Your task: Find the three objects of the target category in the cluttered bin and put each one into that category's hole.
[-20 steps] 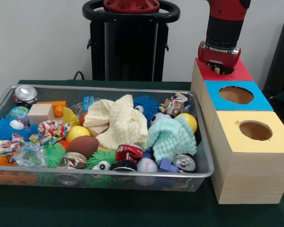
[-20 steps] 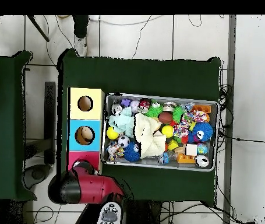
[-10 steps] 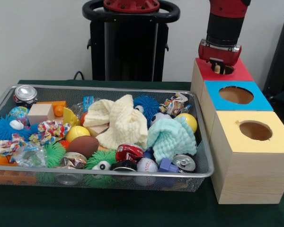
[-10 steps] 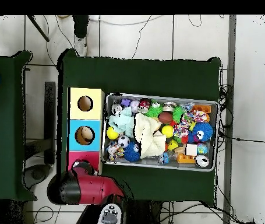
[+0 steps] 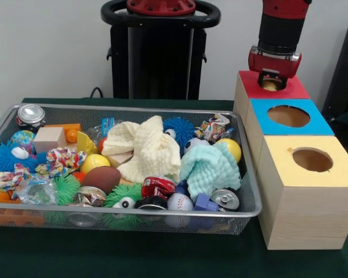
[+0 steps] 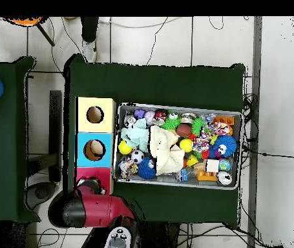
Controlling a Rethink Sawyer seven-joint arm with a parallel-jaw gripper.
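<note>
My gripper [image 5: 272, 80] hangs just over the round hole of the red-topped box [image 5: 293, 90], at the far end of a row of three wooden boxes. A tan patch shows right under it, and I cannot make out whether that is an object or the hole's inside. In the overhead view the red arm [image 6: 94, 208] covers the red box's [image 6: 84, 175] lower edge. The blue-topped box [image 5: 290, 116] and the yellow-topped box [image 5: 313, 159] each have an uncovered hole. The wire mesh bin [image 5: 133, 108] holds mixed clutter.
In the bin lie a cream cloth [image 5: 145, 147], a mint cloth [image 5: 210, 168], a silver can [image 5: 31, 114], another can [image 5: 225, 199], a crushed red can [image 5: 158, 186], a yellow ball [image 5: 230, 147], a baseball [image 5: 180, 202], a football [image 5: 101, 178] and spiky toys.
The gripper has risen slightly and shifted a little right over the red box's hole. Nothing in the bin has moved.
</note>
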